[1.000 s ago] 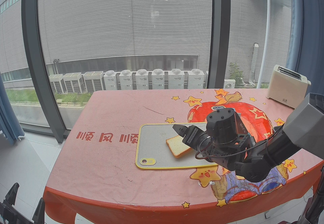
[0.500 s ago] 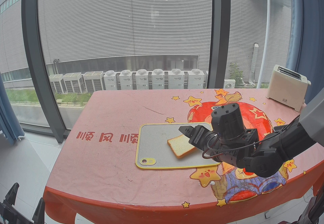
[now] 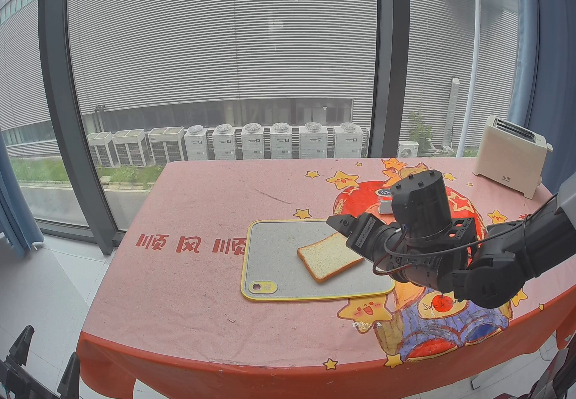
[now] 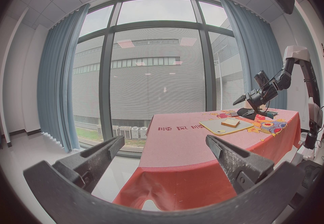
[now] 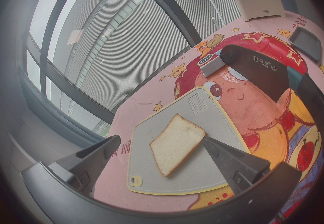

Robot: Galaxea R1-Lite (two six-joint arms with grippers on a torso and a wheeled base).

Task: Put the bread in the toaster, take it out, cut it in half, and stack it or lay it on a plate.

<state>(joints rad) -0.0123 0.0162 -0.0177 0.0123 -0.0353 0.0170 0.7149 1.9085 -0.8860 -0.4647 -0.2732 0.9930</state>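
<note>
Bread [image 3: 329,256] lies flat on the right half of the cutting board [image 3: 273,274], just ahead of the right gripper [image 3: 337,225], whose fingers stand apart and hold nothing; the left gripper [image 4: 163,140] is also spread, well apart from the table [image 3: 198,202]; a knife [image 5: 256,66] lies beyond the board, the toaster [image 3: 510,154] at the far right corner; the slice sits diagonally, long axis from near left to far right.

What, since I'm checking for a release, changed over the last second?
The right end effector drew back toward the robot's right, off the bread, and is open. The bread lies flat on the cutting board as before; the toaster has not moved.
</note>
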